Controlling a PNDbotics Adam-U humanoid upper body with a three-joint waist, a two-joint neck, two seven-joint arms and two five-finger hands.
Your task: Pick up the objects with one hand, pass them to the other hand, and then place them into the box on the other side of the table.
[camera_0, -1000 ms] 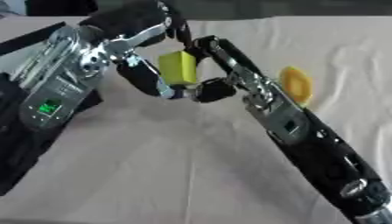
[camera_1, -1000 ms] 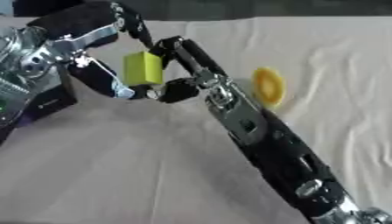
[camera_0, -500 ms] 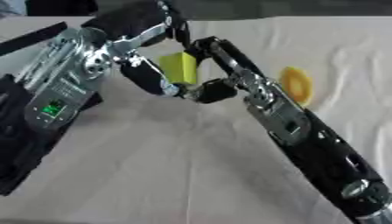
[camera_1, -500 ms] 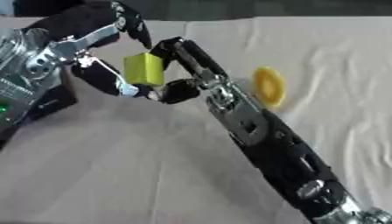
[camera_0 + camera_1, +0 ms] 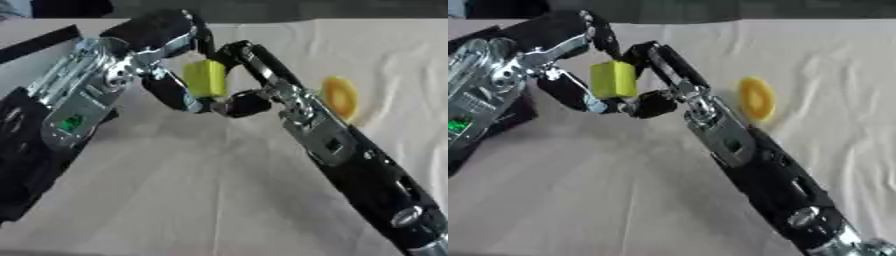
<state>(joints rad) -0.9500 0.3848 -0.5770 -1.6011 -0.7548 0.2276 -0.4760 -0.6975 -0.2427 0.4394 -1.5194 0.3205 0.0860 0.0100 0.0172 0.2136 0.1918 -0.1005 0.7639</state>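
Left eye view, yellow block (image 5: 205, 78) still pinched between left hand (image 5: 162, 65) and right hand (image 5: 249, 80), barely shifted.

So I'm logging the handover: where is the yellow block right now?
The yellow block is upper left of centre in both views, above the table between the left hand and right hand, whose fingers close around it.

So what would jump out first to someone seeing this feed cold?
The yellow-green block, held up above the table's upper middle between both hands: left hand curled round it from the left, right hand on its right. Next, the yellow round object on the cloth to the right.
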